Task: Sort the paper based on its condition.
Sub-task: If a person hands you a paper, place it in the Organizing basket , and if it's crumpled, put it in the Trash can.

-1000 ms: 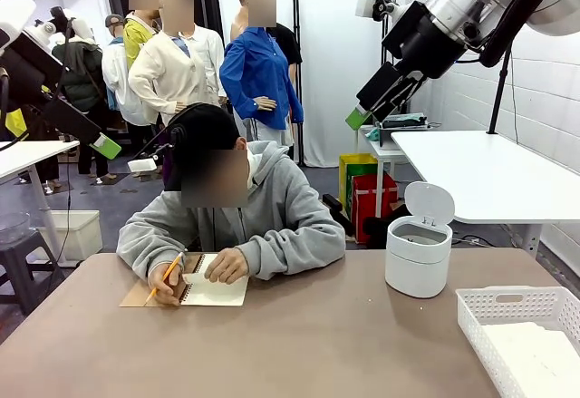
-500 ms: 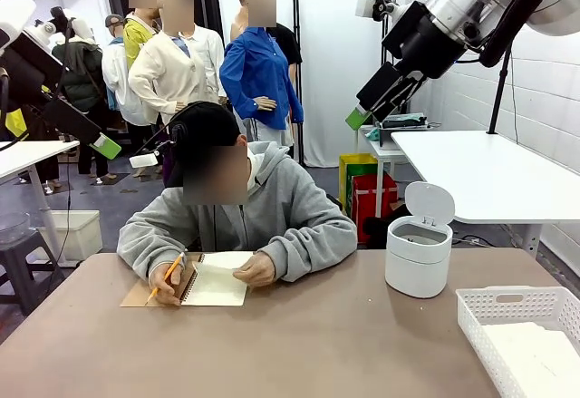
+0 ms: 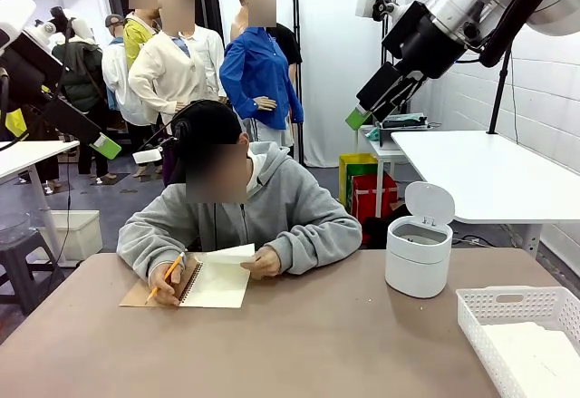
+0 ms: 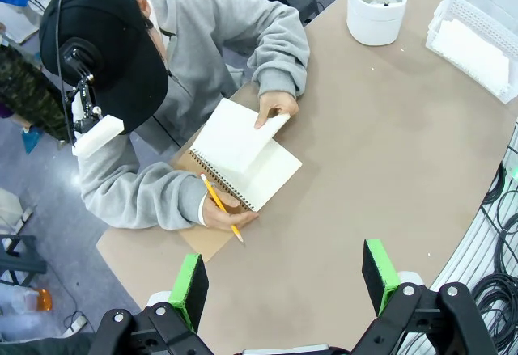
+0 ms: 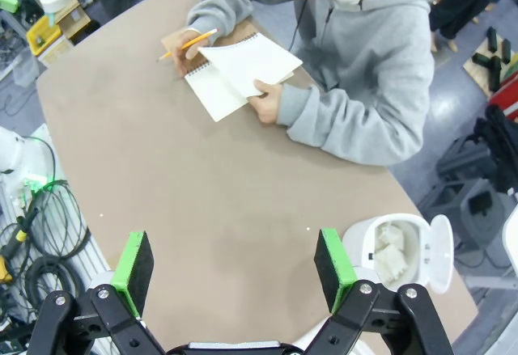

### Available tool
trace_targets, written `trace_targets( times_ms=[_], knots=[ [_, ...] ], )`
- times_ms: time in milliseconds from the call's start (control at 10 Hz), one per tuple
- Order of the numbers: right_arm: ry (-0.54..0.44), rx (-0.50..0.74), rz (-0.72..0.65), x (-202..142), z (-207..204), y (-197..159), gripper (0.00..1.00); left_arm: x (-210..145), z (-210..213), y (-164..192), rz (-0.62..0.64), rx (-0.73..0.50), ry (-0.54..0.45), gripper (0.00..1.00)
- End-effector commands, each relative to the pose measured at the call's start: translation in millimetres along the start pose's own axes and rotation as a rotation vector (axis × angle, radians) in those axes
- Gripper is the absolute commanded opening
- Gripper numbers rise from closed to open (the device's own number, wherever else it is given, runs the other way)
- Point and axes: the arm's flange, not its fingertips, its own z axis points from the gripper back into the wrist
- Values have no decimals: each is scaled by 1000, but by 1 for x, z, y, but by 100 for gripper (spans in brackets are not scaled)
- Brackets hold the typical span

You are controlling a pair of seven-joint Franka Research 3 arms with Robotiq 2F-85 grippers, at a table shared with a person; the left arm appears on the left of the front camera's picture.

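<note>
Smooth white paper sheets lie in the white basket at the near right, also seen as sheets in the left wrist view. Crumpled paper wads sit inside the open white bin. At the far side a person lifts a page of a spiral notebook with one hand and holds a pencil in the other. My left gripper hangs open high above the table's left side, nothing between its pads. High over the table's right side, my right gripper is open and empty too.
The bin's lid stands flipped up. Brown tabletop stretches bare between the notebook and the basket. Cables hang off the near edge. Both arms are raised, left gripper and right gripper well above the table.
The person's hand slid from the notebook's middle to its right edge and has lifted the top page. Both arms stayed still.
</note>
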Motion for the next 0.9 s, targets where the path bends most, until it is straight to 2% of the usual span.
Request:
trace_targets(
  times_ms=[0,800],
  knots=[
    [-4,6,-4,-1,-1,1,100,0,1,1,1,-5,-3,100],
    [0,0,0,0,0,0,100,0,1,1,1,-5,-3,100]
  ],
)
